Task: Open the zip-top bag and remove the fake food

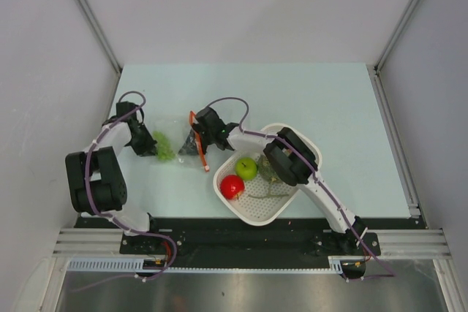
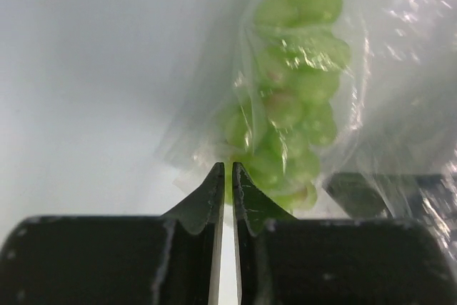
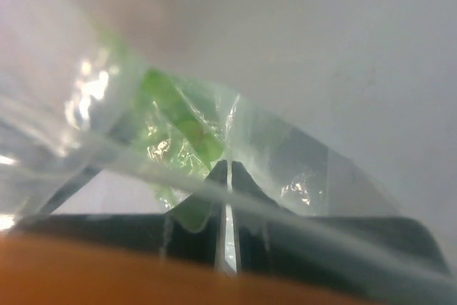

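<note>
Removal step judged in hand. Zip-top bag (image 1: 174, 148), on surface (image 1: 314, 93) at 9 o'clock of basket (image 1: 254, 220), is pinched by left tool (image 2: 228, 176) and right tool (image 3: 227, 169), both narrow. Green grapes (image 2: 293, 105) seen inside. Next, w/ mouth spread, tipping out is reqd.

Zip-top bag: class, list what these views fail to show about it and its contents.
- Top view: whether the zip-top bag is open at its mouth; too small, covered by the right gripper.
- Right wrist view: the zip strip, blurred.
- Left wrist view: the green grapes, top cut by the upper edge.
</note>
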Action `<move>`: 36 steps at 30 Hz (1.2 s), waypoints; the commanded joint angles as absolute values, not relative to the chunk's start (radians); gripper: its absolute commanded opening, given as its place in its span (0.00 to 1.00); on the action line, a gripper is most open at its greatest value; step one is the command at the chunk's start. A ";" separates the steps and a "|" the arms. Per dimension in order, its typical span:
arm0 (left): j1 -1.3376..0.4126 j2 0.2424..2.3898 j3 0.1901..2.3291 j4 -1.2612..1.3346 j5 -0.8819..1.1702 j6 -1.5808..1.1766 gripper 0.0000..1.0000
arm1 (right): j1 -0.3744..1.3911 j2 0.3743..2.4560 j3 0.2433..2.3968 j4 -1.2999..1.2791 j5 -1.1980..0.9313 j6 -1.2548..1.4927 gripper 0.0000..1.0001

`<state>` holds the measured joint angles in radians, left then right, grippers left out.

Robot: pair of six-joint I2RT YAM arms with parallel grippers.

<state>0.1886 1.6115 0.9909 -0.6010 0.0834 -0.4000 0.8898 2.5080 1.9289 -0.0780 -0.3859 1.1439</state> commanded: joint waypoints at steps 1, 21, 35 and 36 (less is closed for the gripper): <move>0.172 1.462 0.988 -0.618 0.093 -0.399 0.13 | 0.885 2.513 1.924 -0.026 -0.399 1.126 0.09; 0.147 1.618 0.936 -0.580 0.100 -0.402 0.13 | 0.896 2.568 2.132 0.109 -0.740 1.163 0.17; 0.147 1.612 0.920 -0.571 0.121 -0.387 0.12 | 0.825 2.562 2.055 -0.127 -0.575 0.995 0.34; 0.146 1.614 0.920 -0.571 0.126 -0.384 0.12 | 0.840 2.574 2.080 -0.123 -0.586 0.997 0.38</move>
<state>0.1528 1.6062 0.9501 -0.5724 0.1356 -0.4095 0.8066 2.5408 1.9606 -0.1009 -0.5682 1.0508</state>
